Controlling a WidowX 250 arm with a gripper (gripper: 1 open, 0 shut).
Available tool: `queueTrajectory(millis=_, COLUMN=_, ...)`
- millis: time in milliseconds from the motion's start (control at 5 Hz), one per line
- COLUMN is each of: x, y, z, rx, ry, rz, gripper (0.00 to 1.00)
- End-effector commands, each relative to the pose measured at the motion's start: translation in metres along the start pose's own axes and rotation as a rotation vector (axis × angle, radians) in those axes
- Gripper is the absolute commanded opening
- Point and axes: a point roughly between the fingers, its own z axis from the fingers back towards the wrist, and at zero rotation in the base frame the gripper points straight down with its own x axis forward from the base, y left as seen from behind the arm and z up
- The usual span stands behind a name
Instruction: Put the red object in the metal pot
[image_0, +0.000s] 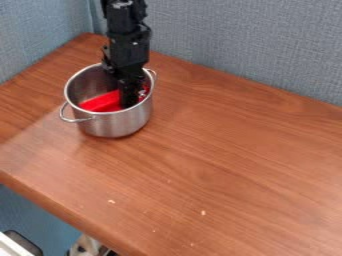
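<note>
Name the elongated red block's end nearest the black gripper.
The picture's right-hand end: the black gripper partly hides it; the red block's left end lies farther away.

We can't make out the fingertips of the black metal end effector (130, 84), which blur into the dark inside of the shiny round steel pot (112, 122). They hide part of the bright red elongated block (103, 101), and the pot's near wall hides its underside. The top edge cuts off the arm above. At the bottom edge, a black-and-white object (20, 243) is cut off, too partial for us to name.
</note>
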Motion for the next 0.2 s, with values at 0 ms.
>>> queueTrajectory(millis=0, x=-0.0025, y=0.0019, z=0.0151, rx=0.039, ry=-0.038, rz=-0.017, gripper=1.00)
